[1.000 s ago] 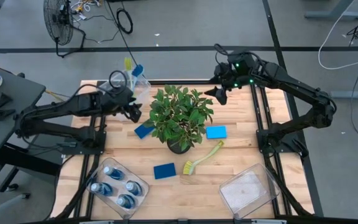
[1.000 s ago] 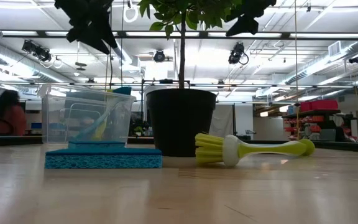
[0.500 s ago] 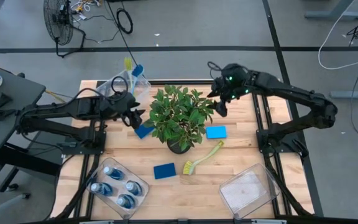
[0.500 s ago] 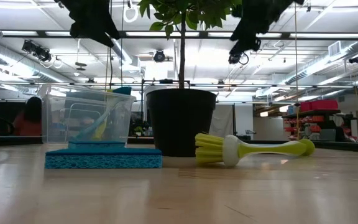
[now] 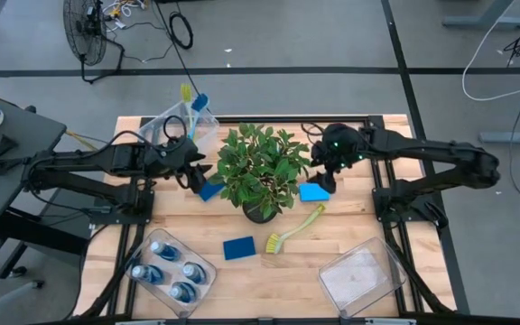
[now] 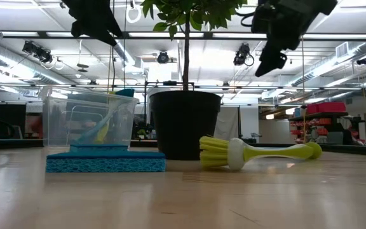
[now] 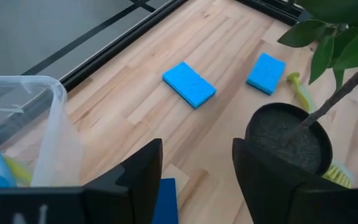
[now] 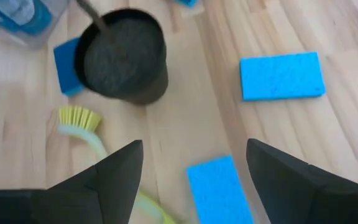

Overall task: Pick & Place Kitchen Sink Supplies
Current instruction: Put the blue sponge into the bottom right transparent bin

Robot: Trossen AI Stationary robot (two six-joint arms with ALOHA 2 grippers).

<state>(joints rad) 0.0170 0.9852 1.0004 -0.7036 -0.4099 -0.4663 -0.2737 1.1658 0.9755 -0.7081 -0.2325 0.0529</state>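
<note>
On the light wooden tabletop (image 5: 332, 230), a leafy green plant in a black round pot (image 5: 260, 171) is standing in the middle. The left gripper (image 5: 192, 174) is hanging above the tabletop on the left side of the plant, with its two dark fingers (image 7: 143, 174) standing apart and holding nothing. Just beside it, a flat blue rectangular sponge (image 5: 209, 190) is lying partly under the leaves. The right gripper (image 5: 323, 181) is hovering on the other side of the plant, also open and empty, right above another flat blue rectangular sponge (image 5: 314, 191). A third blue sponge (image 5: 238, 247) is lying nearer the front edge, close to a yellow-green long-handled dish brush (image 5: 293, 229) that is lying flat on the wood, near the pot.

A clear plastic bin (image 5: 171, 273) at the front left corner is holding four small blue bottles with pale caps (image 5: 162, 250). A second clear plastic bin (image 5: 362, 276) is sitting at the front right corner. A third clear bin (image 5: 181, 126) at the back left corner is holding another dish brush and a blue item, both leaning out over its rim.
</note>
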